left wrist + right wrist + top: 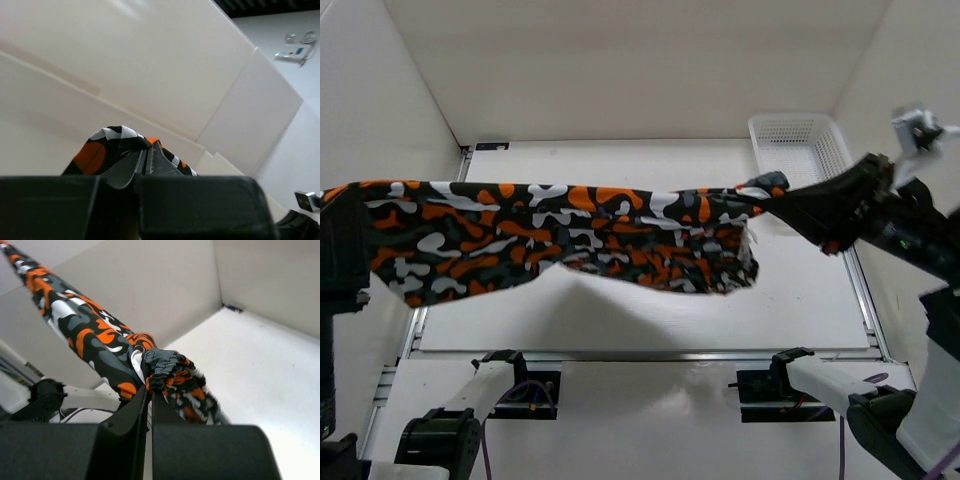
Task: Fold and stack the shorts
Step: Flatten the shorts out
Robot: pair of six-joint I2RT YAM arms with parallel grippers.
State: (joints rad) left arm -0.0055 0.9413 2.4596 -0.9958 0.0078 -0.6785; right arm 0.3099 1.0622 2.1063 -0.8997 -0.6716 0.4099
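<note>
The shorts [560, 240], printed in orange, white, grey and black blobs, hang stretched in the air across the top view, well above the table. My left gripper [332, 200] at the far left edge is shut on one end of the shorts [107, 145]. My right gripper [782, 200] at the right is shut on the other end, where the gathered waistband [162, 367] bunches between the fingers. The cloth sags below the line between the two grips and casts a shadow on the table.
A white mesh basket [800, 145] stands at the back right of the white table [620, 320], just behind the right gripper. White walls close in the back and both sides. The arm bases [510, 385] sit along the near edge.
</note>
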